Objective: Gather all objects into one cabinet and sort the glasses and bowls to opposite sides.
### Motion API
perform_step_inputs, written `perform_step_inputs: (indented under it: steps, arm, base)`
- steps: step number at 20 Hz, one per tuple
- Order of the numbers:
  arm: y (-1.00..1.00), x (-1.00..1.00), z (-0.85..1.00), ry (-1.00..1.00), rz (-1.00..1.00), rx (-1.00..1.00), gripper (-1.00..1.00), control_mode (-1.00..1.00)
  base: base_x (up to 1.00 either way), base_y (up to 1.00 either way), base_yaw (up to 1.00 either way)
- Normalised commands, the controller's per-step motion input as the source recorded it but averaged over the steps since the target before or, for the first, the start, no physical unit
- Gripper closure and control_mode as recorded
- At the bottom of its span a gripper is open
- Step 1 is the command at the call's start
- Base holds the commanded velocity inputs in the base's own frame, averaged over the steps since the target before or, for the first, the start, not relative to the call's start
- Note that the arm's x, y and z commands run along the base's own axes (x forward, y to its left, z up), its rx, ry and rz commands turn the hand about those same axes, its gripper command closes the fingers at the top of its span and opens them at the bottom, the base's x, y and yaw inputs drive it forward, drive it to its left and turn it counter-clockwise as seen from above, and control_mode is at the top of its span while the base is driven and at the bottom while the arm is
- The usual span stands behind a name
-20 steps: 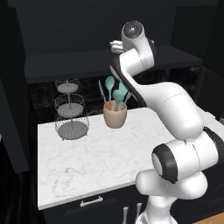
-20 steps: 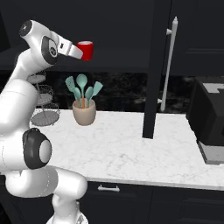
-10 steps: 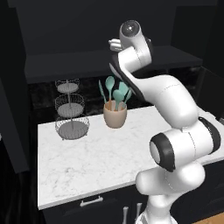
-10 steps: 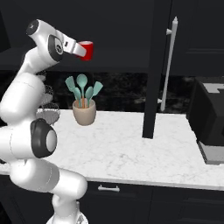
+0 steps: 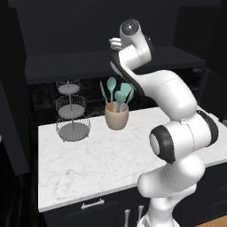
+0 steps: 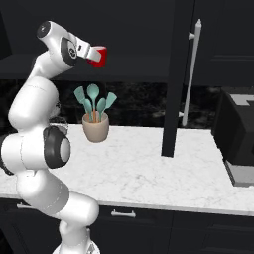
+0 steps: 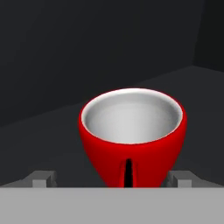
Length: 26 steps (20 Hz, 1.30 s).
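Note:
A glossy red mug (image 7: 131,131) with a pale grey inside stands upright on the dark inner shelf (image 7: 39,144) of the black cabinet. My gripper (image 7: 113,177) is open, with one fingertip (image 7: 43,179) on each side of the mug's lower body and a gap on both sides. From the right base view the red mug (image 6: 100,55) sits right at the tip of my gripper (image 6: 93,53), high above the counter. The cabinet's tall door (image 6: 173,99) hangs open, its silver bar handle (image 6: 191,74) facing right.
A tan pot of teal spoons (image 6: 95,126) stands on the white marble counter (image 6: 149,173) below my hand. A three-tier wire rack (image 5: 71,115) stands at the counter's left. A dark appliance (image 6: 238,129) sits at the far right.
The hand has moved forward to the red mug while the arm's elbow and lower links swung to a new pose. The jaws stand as wide as before.

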Motion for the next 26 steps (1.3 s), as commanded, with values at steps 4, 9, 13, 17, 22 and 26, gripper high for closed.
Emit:
perform_step_inputs:
  steps: [4,9,13,17,22,26]
  arm:
    - [0.00,0.32,-0.03,0.00,-0.01,0.00,1.00,-1.00]
    - [-0.14,0.24,-0.04,0.00,-0.02,0.00,1.00,-1.00]
    - [-0.19,0.14,-0.02,-0.01,-0.02,0.00,1.00,-1.00]
    - [-0.09,0.00,-0.03,-0.02,0.00,0.00,1.00,-1.00]
    - [-0.05,-0.03,-0.01,-0.04,0.00,0.00,1.00,-1.00]
    - [0.00,-0.32,0.00,-0.08,0.00,0.00,1.00,-1.00]
  base:
    - [0.00,0.00,0.00]
    - [0.00,0.00,0.00]
    - [0.00,0.00,0.00]
    - [0.00,0.00,0.00]
    - [0.00,0.00,0.00]
    - [0.00,0.00,0.00]
